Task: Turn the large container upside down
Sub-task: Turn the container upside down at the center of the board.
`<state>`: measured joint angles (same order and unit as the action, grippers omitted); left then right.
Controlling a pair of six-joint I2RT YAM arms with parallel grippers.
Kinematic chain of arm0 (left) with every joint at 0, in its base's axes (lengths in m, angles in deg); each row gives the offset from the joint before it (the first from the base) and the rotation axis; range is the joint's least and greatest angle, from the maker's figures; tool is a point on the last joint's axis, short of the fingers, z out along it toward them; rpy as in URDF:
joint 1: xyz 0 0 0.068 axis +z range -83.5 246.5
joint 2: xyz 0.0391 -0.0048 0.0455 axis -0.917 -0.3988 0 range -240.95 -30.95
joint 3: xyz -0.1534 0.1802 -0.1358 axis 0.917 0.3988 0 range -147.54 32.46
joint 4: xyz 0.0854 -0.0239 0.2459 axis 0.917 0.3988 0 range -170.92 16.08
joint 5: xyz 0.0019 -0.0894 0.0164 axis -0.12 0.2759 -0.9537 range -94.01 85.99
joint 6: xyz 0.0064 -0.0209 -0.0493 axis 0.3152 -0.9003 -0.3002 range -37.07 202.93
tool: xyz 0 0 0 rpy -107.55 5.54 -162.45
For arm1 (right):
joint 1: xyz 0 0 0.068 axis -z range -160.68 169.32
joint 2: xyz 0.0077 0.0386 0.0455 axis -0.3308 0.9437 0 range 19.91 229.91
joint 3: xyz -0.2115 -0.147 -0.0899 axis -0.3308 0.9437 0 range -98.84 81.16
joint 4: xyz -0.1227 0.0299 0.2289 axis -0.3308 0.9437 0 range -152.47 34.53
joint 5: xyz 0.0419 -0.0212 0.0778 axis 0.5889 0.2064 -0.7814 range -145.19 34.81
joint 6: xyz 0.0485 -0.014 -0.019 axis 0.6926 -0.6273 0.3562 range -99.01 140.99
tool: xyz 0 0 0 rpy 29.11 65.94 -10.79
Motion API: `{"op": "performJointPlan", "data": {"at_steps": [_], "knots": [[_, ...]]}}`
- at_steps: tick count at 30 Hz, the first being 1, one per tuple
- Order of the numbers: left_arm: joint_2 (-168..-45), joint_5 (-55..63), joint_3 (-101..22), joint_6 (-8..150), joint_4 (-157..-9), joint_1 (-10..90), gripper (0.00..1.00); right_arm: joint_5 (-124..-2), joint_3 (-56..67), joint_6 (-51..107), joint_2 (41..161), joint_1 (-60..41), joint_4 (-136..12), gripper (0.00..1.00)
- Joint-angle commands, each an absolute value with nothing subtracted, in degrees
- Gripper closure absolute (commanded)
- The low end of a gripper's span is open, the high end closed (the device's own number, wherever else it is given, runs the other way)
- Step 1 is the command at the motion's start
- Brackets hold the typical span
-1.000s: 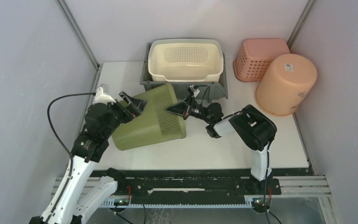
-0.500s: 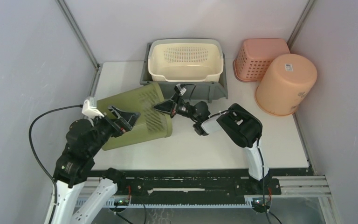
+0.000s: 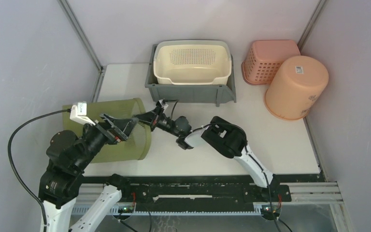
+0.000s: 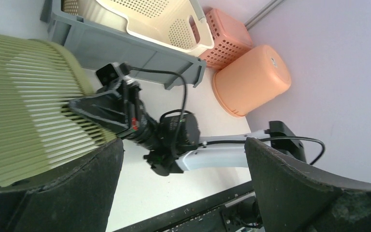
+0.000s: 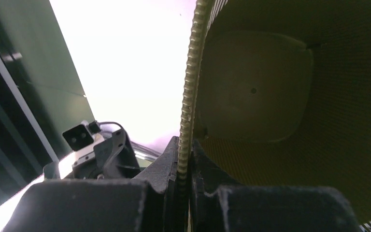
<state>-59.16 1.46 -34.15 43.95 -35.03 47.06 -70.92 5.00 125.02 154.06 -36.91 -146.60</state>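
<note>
The large container (image 3: 134,141), an olive-green slatted bin, lies on its side at the table's left, with its mouth to the right and its base toward the left wall. My right gripper (image 3: 146,121) is shut on the mouth's rim (image 5: 189,87). The right wrist view looks into the bin's inside, down to its base (image 5: 256,87). My left gripper (image 3: 118,128) hovers open over the bin's upper side near the mouth, holding nothing. In the left wrist view the bin's slats (image 4: 24,96) fill the left side, and the right gripper (image 4: 79,105) bites their edge ahead of the wide-open left gripper (image 4: 183,143).
A grey bin (image 3: 193,92) holding a cream basket (image 3: 193,60) stands at the back centre. A pink basket (image 3: 270,58) and an upturned orange bucket (image 3: 297,87) sit at the back right. The left wall is close to the bin's base.
The right gripper has dragged the bin's rim leftward and nearer, so the whole bin has swung and shifted to the left. The left arm drew back left with it, still open.
</note>
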Motion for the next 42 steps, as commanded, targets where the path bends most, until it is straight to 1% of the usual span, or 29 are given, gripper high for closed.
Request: {"op": "performJointPlan", "data": {"at_steps": [1,6,9,12,13,14,15,18,21,22,27,29,31,32,38,40,42], "knots": [[-60.38,4.99,-37.59,46.24,-35.67,46.92,0.00,-60.00,-2.02,129.88,160.24,-39.55,-148.99,1.00],[-60.01,6.11,-37.49,46.23,-36.21,46.93,0.00,-54.58,-9.17,132.78,168.83,-41.05,-149.21,1.00],[-59.34,6.11,-36.96,46.28,-36.18,46.93,0.00,-52.74,-10.28,134.04,171.74,-40.93,-149.30,1.00],[-58.63,5.84,-36.20,46.32,-35.93,46.89,0.00,-53.56,-9.30,133.24,172.48,-40.39,-149.13,1.00],[-58.45,5.68,-36.00,46.33,-35.85,46.93,0.00,-53.70,-8.13,132.86,172.11,-40.29,-149.07,0.95],[-58.21,5.60,-35.77,46.34,-35.84,46.88,0.00,-53.77,-6.70,132.49,171.68,-40.09,-149.04,0.86],[-57.97,5.50,-35.67,46.34,-35.76,46.94,0.00,-53.83,-5.03,132.09,171.05,-39.91,-149.04,0.79],[-57.55,5.01,-35.41,46.24,-35.66,46.90,0.00,-54.36,-0.10,130.72,169.29,-39.26,-149.04,0.64],[-57.52,4.80,-34.99,46.12,-35.66,46.92,0.00,-55.15,2.91,129.30,167.74,-38.75,-148.91,0.45],[-57.50,4.82,-34.76,46.01,-35.66,46.96,0.00,-55.16,3.87,128.89,167.36,-38.59,-148.94,0.40],[-57.23,4.62,-33.48,45.59,-36.02,46.90,0.00,-55.21,9.45,127.42,165.07,-37.63,-148.95,0.33],[-57.30,4.50,-33.18,45.61,-36.11,46.90,0.00,-55.08,13.32,126.59,163.44,-37.16,-148.84,0.26],[-57.40,4.40,-32.98,45.66,-36.10,46.90,0.00,-54.97,16.93,125.49,161.06,-36.54,-148.22,0.17],[-57.47,4.41,-32.89,45.66,-36.10,46.90,0.00,-54.81,18.63,124.97,159.87,-36.20,-147.66,0.15],[-57.75,4.02,-32.45,45.76,-35.86,46.90,0.00,-54.56,27.28,120.69,152.41,-34.21,-139.49,0.13],[-57.78,3.68,-32.13,45.96,-35.65,46.90,0.00,-55.55,28.72,119.38,149.62,-33.42,-133.06,0.12],[-57.69,3.35,-31.46,46.02,-35.57,46.90,0.00,-56.47,29.49,118.30,146.72,-32.70,-123.43,0.12]]}}
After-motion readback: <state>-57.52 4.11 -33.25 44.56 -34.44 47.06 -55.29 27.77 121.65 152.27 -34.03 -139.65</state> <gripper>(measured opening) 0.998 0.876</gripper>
